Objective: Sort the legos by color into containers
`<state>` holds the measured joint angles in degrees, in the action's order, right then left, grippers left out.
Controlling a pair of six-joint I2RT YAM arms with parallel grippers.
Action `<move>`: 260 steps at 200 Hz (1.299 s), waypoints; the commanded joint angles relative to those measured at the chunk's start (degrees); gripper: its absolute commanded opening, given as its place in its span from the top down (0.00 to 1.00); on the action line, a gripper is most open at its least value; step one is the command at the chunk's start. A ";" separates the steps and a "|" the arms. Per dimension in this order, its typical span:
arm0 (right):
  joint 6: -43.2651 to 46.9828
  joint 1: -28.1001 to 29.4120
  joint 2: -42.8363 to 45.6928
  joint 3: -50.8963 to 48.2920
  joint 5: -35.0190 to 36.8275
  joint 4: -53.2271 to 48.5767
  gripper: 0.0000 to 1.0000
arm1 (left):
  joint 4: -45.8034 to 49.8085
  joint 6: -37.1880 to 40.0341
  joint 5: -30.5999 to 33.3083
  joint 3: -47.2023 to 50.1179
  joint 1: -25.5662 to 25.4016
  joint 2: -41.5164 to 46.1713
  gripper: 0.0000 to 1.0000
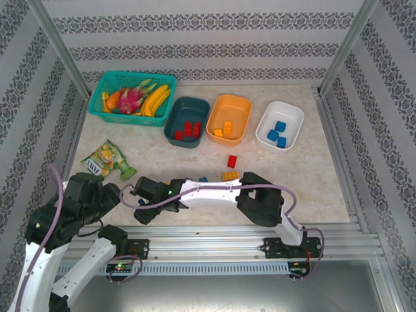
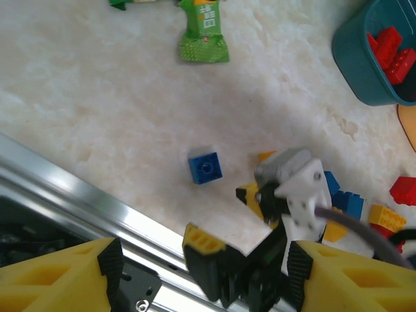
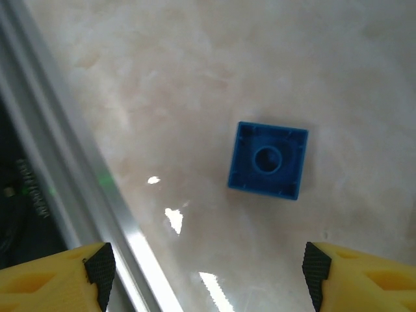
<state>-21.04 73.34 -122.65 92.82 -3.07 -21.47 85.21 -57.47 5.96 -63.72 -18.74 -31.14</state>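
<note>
On the desk [image 1: 312, 175] we see three tubs [image 1: 229, 97] partly filled, several bricks [image 1: 232, 161] left loose, and the right hand [image 3: 208, 273] released above a blue brick [image 3: 268, 160].

Shallow rounded plastic tubs [image 1: 198, 112]: 3
Blue studded bricks [image 1: 280, 126] in white tub [image 1: 290, 116]: 3
Orange-yellow bricks [image 1: 227, 127] in orange tub [image 1: 238, 112]: 2
Teal lattice basket [image 1: 107, 81]: 1

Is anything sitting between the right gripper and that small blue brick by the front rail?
Nothing visible. The right gripper is open, facing the small blue plastic brick, with just bare marbled tabletop between them.
</note>
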 commanded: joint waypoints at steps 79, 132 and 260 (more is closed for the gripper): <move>-2.61 -0.23 -15.01 19.58 9.35 -16.04 0.30 | 8.31 -2.38 3.58 -5.46 -0.05 2.72 0.31; -3.04 -1.09 -16.96 21.95 9.98 -17.82 0.47 | 7.53 -2.42 2.95 -4.88 0.00 2.70 0.32; -7.64 -10.34 -0.18 15.95 8.35 -16.76 0.67 | -16.20 4.92 -14.95 1.35 -0.03 -3.90 0.32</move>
<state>-26.20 66.74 -131.55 110.98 5.08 -38.13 81.52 -56.77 -1.32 -62.46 -18.74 -31.31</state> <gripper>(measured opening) 0.345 0.684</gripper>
